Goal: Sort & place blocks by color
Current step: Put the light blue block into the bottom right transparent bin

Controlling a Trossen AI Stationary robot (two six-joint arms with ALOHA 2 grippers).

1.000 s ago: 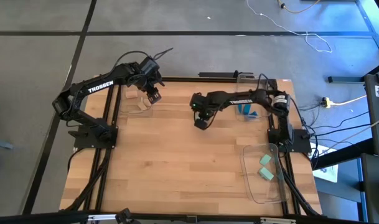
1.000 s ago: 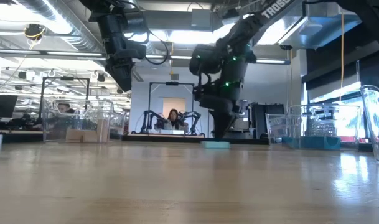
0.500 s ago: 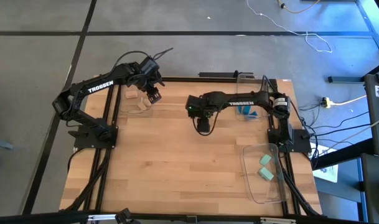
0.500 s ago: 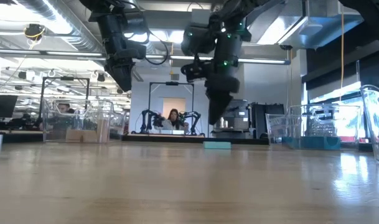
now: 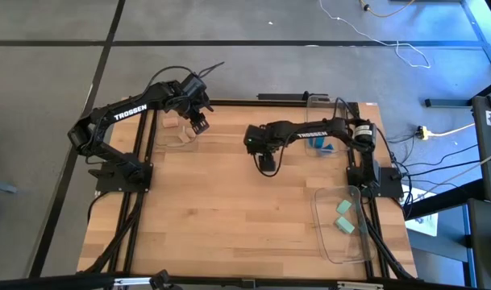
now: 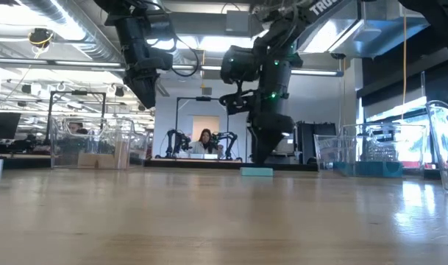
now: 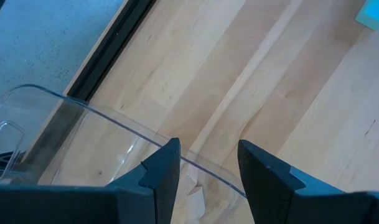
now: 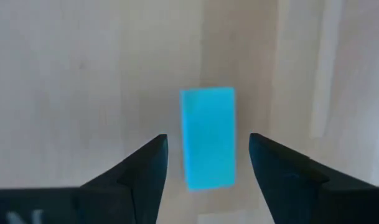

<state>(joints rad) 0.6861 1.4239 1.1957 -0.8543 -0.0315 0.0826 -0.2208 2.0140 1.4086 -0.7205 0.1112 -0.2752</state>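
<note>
The right gripper [image 8: 205,163] hangs over the middle of the table [image 5: 229,209] with its two fingers [image 8: 145,168] spread apart — a mint block [image 8: 207,137] lies flat on the wood between them, and no finger touches it. In the low view this gripper [image 6: 262,151] is just above the block [image 6: 257,171], which rests on the table top.

The left gripper [image 7: 205,168] is at the far left corner, above a clear tray [image 7: 102,134]; its fingers are parted and hold nothing. A tan block [image 7: 192,193] lies inside that tray, below the fingers.

On the right side, a far tray [image 5: 326,109] holds blue blocks [image 5: 319,143], and a near tray [image 5: 330,242] holds two mint blocks [image 5: 343,217].
</note>
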